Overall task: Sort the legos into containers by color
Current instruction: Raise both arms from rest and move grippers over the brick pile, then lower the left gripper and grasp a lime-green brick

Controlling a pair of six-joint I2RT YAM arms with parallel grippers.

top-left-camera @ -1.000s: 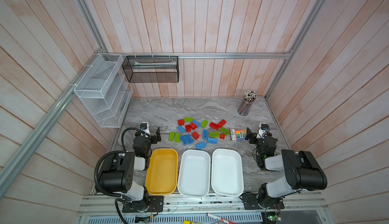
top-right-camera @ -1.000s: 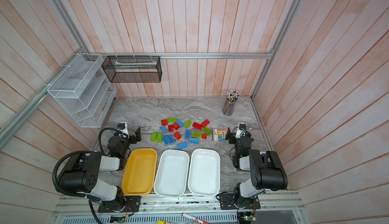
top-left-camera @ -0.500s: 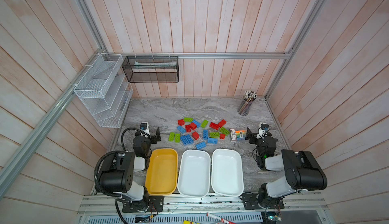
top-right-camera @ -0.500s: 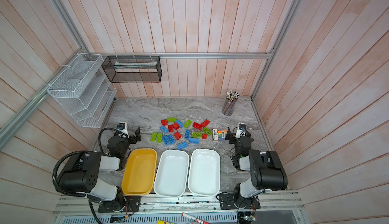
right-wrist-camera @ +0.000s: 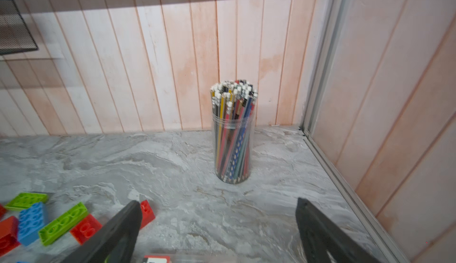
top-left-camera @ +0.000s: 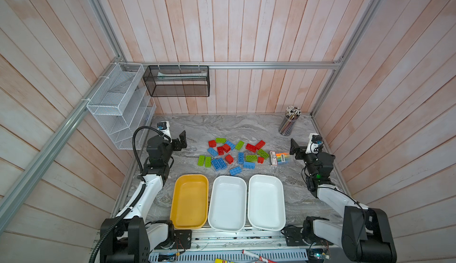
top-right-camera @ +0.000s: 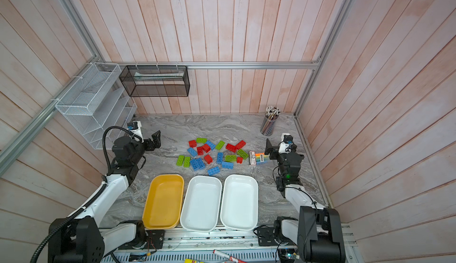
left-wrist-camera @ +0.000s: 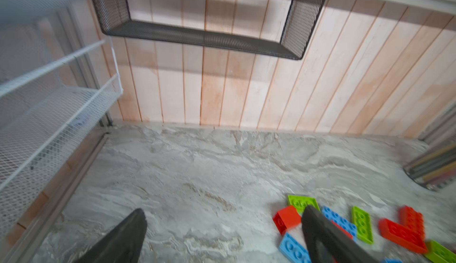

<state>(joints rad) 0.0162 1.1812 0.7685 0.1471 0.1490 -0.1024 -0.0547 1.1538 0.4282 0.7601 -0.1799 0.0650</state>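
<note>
The legos (top-left-camera: pixel 234 154), red, green and blue bricks, lie scattered mid-table in both top views (top-right-camera: pixel 214 154). In front of them three containers stand in a row with nothing inside: a yellow tray (top-left-camera: pixel 190 201) and two white trays (top-left-camera: pixel 227 203) (top-left-camera: pixel 266 202). My left gripper (top-left-camera: pixel 181 140) hovers open to the left of the pile. In the left wrist view its jaws (left-wrist-camera: pixel 224 210) frame bare table, with a red brick (left-wrist-camera: pixel 286 218) beside one finger. My right gripper (top-left-camera: pixel 294 148) is open to the right of the pile; its wrist view (right-wrist-camera: pixel 218 201) shows bare table between the fingers.
A rainbow-striped pack (top-left-camera: pixel 280 158) lies between the bricks and the right gripper. A pencil cup (right-wrist-camera: pixel 233 136) stands at the back right corner. A white wire basket rack (top-left-camera: pixel 118 106) and a black mesh basket (top-left-camera: pixel 177 81) hang on the walls at back left.
</note>
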